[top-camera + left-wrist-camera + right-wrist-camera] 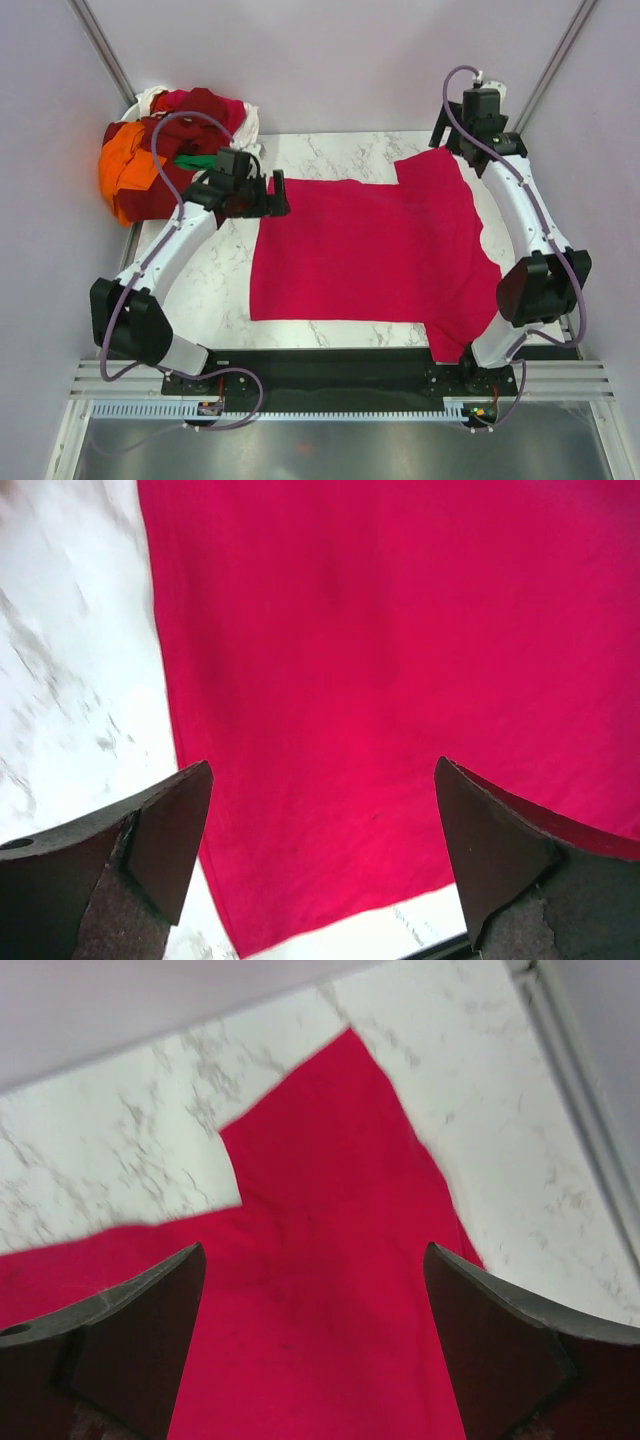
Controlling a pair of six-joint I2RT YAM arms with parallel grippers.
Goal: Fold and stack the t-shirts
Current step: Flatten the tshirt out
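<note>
A bright crimson-pink t-shirt (370, 250) lies spread flat on the marble table (330, 150), one sleeve toward the back right and the other draped over the near edge. My left gripper (278, 195) hovers open over the shirt's left edge. The left wrist view shows its fingers (170, 840) wide apart above the cloth (400, 660), with nothing between them. My right gripper (457, 142) is open above the back sleeve (320, 1210), also holding nothing. More t-shirts sit in a heap (170, 140) at the back left: maroon, orange, green and white.
Pale walls and slanted metal posts (100, 45) close in the back and sides. A black strip and metal rails (330, 385) run along the near edge between the arm bases. Bare marble (70, 680) lies left of the shirt.
</note>
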